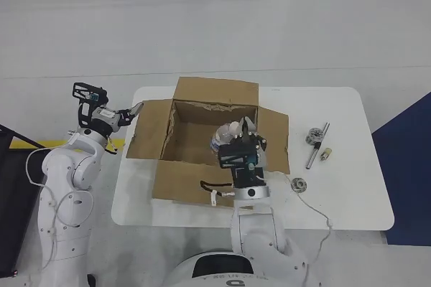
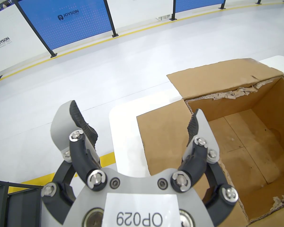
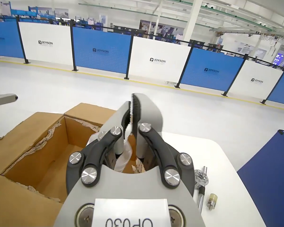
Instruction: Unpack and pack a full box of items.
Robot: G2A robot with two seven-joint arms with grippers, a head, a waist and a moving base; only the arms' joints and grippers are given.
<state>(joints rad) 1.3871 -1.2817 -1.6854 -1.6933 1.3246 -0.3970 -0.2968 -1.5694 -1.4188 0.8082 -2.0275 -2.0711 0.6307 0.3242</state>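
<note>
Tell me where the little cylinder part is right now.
In the top view the little cylinder lies on the white table, right of the cardboard box, just beside the metal rod.

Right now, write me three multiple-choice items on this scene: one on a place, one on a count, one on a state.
1. Where does the metal rod lie, relative to the cardboard box?
A. Inside it
B. On the table, beside it
C. On the floor

2. How many flaps of the cardboard box are folded outward?
A. None
B. Two
C. Four

3. What state is the left gripper in?
A. Open, holding nothing
B. Shut on a rod
C. Shut on a flap

Answers:
1 B: the rod rests on the white table, apart from the box.
2 C: the top view shows one flap spread out on each side.
3 A: its fingers stand wide apart with nothing between them.
</note>
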